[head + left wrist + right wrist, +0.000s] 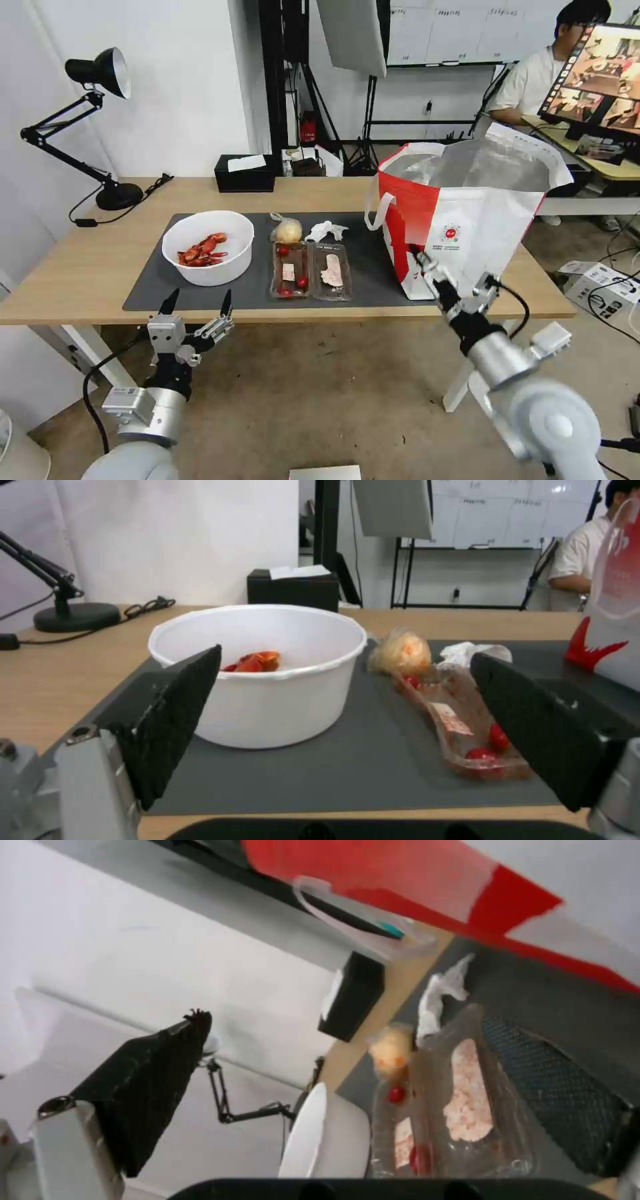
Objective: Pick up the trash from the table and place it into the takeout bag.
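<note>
White bowl [208,247] untouched: left gripper [197,308], fingers wide, must reach it; right gripper [453,280], fingers wide, by bag [467,220].

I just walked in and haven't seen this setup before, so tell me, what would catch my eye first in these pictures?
The takeout bag, red and white with its foil mouth wide open, stands tall on the table's right end. On the dark mat to its left sit a white bowl of red crayfish shells, a clear tray, a crumpled tissue and a small bag with a beige lump. The left gripper waits at the near edge with jaws open; the right gripper is by the bag.
</note>
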`<state>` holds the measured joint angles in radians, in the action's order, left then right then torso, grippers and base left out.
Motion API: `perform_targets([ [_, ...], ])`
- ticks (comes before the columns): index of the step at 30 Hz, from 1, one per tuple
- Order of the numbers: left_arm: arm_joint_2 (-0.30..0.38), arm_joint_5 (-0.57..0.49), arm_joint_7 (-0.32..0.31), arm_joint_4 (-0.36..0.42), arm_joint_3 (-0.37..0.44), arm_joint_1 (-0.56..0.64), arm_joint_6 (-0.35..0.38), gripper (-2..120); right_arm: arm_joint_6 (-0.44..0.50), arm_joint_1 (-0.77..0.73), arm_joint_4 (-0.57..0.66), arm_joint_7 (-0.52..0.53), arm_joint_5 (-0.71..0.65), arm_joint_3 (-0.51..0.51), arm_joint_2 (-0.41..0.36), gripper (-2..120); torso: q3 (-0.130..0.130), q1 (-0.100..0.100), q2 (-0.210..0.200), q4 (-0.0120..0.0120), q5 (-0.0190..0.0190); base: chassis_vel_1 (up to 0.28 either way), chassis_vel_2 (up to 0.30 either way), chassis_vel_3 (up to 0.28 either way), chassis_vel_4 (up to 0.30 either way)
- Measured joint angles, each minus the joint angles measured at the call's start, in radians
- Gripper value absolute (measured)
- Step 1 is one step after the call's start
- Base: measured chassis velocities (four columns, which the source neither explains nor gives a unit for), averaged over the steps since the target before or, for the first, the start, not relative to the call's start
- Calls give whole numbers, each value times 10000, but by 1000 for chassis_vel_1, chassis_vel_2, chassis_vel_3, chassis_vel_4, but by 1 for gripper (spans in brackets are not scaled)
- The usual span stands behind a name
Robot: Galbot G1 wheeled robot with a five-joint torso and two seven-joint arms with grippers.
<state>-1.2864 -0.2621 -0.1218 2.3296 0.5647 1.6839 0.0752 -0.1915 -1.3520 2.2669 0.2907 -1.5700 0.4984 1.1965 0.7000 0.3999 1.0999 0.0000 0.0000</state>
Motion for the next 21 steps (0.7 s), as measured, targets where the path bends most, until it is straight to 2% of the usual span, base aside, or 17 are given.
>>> perform_targets([
  [2,33,6,-1,-6,28,2,0,100,124,174,-143,198,-54,-212,-11,100,0,1,0,0,0,0,0,0,0],
  [4,85,13,-17,-37,115,28,-1,100,497,581,-445,823,85,-948,-36,100,0,1,-1,1,1,0,0,0,0],
  [8,34,56,-62,-99,163,112,-2,100,740,810,-544,1065,-314,-1539,24,100,0,1,0,0,0,0,0,0,0],
  [16,-181,246,-255,-184,184,318,-3,100,645,929,-716,1114,-831,-2216,127,100,0,0,0,0,0,0,0,0,0],
  [19,-218,289,-297,-219,220,360,-3,100,629,1015,-884,1294,-1112,-2290,163,100,0,0,0,-1,-1,0,0,0,0],
  [21,-232,333,-305,-243,292,400,16,100,617,1181,-1027,1800,-1427,-2380,236,100,0,0,0,-1,1,0,0,0,0],
])
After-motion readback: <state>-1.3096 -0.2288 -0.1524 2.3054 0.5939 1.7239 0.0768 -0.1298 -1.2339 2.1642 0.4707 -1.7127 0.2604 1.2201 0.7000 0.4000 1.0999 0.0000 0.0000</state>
